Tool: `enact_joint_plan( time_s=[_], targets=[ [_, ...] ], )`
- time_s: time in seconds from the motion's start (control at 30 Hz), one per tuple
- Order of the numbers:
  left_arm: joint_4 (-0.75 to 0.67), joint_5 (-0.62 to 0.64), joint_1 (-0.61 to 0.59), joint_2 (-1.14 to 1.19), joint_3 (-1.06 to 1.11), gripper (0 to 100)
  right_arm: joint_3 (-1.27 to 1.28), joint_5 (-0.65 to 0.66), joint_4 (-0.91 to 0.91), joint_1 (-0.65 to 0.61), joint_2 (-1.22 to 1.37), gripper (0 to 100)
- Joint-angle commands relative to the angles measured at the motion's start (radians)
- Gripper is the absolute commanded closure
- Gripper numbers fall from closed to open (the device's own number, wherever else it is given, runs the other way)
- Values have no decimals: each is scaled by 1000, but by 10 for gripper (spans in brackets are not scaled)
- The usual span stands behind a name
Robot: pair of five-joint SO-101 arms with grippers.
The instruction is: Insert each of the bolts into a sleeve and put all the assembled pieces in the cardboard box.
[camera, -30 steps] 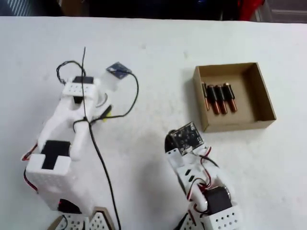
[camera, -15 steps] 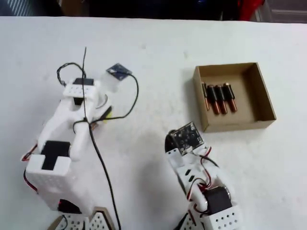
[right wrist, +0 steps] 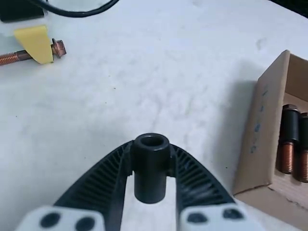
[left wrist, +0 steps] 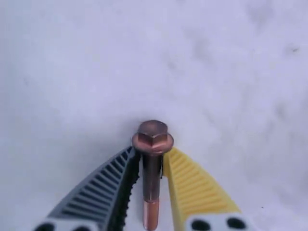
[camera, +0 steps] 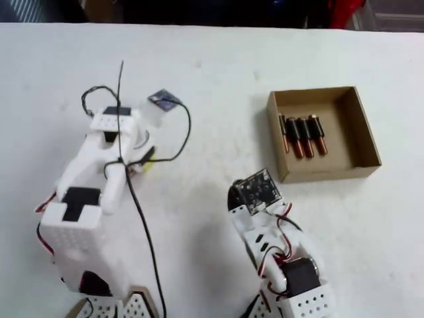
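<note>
Left gripper (left wrist: 151,153): sat over the worktop's (camera: 212,59) left half, jaws closed narrowly on the bolt (left wrist: 152,168).
Bolt: was clamped by its shank between the grey and yellow jaws, hex head just past their tips, shank running back toward the wrist.
Right gripper (right wrist: 151,149): stood near the worktop's middle, just beside the box (camera: 328,173), jaws gripping the sleeve (right wrist: 150,168).
Sleeve: black, was held between the jaw tips, its open bore end poking beyond them.
Box: lay toward the right edge and held a row of assembled pieces (camera: 303,136) side by side.

Robotics lab: wired arms (camera: 86,192), white worktable (camera: 218,66)
</note>
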Motion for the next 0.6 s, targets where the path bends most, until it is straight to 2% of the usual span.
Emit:
enact_joint_plan(
  time_s=[0.0, 0.07, 0.17, 0.37, 0.57],
  targets=[
    [44, -5, 16, 45, -92, 889, -6, -6, -33, -12, -15, 981],
    [77, -6, 30, 56, -115, 905, -6, -6, -35, -18, -15, 981],
    [83, -8, 59, 59, -150, 988, -6, -6, -67, -65, -15, 981],
    [86, -3, 76, 58, -163, 980, -6, -14, -113, -131, -15, 981],
    [132, -8, 76, 19, -164, 980, -6, -8, -108, -140, -15, 981]
  ],
)
